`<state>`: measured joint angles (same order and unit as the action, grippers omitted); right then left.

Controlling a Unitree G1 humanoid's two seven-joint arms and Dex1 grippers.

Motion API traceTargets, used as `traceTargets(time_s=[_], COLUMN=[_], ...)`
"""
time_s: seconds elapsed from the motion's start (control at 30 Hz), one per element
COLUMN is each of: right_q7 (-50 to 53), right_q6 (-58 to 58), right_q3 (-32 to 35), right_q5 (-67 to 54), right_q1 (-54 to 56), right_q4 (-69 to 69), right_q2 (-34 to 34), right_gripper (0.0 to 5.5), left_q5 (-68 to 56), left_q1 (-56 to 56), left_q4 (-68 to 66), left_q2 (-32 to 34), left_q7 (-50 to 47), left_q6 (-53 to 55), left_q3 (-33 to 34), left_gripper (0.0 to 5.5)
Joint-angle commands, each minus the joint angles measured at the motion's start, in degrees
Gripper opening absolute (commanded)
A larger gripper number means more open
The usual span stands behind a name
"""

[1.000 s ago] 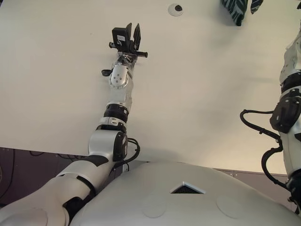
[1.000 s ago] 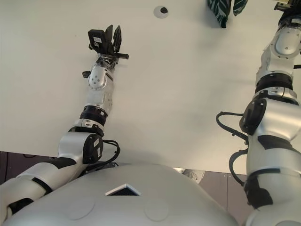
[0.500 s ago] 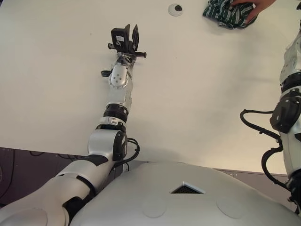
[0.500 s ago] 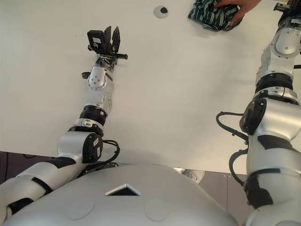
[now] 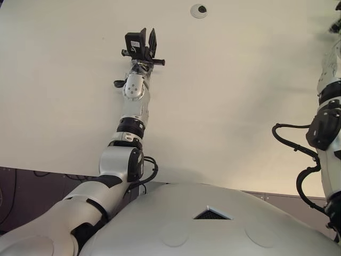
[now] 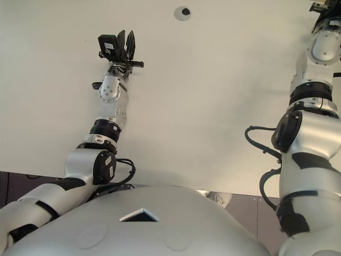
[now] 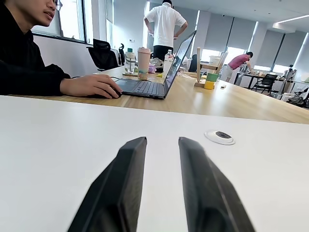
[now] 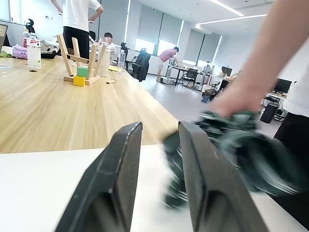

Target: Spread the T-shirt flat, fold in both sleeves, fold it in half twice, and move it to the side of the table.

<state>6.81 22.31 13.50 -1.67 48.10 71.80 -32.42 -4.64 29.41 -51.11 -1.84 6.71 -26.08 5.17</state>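
A bunched dark green striped T-shirt [image 8: 227,154] hangs blurred from a person's hand [image 8: 236,99], just beyond my right gripper [image 8: 159,126]. That gripper is open, with nothing between its fingers, and sits at the far right of the table [image 6: 322,6]. My left gripper [image 5: 149,33] rests low over the white table [image 5: 240,106] at the far left-centre. It is open and holds nothing [image 7: 162,141].
A round cable grommet [image 5: 199,10] sits in the tabletop at the far middle [image 7: 219,137]. The table's near edge [image 5: 213,184] runs just in front of me. Behind the table stands a wooden desk [image 7: 231,99] with a laptop.
Half a second ago the T-shirt lay bunched on the far right of the table under the person's hand; now it has gone from the head views. My left arm barely moved.
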Motion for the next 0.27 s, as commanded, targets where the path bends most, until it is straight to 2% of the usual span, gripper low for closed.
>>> traceTargets(time_s=[0.03,0.27], right_q7=[-1.23,-9.25], right_q6=[-0.88,-2.72], right_q3=[0.58,2.91], right_q5=[-0.19,-3.52], right_q1=[1.46,2.13], right_q4=[-0.02,-0.36], right_q2=[-1.01,-0.11], right_gripper=[1.36,1.36], left_q5=[0.19,0.2], left_q1=[1.23,1.66], left_q4=[-0.62,-1.15], left_q2=[0.49,0.55], left_q7=[-0.11,-0.25], left_q6=[-0.37,-0.53], left_q3=[0.24,0.37], left_gripper=[1.17,1.17])
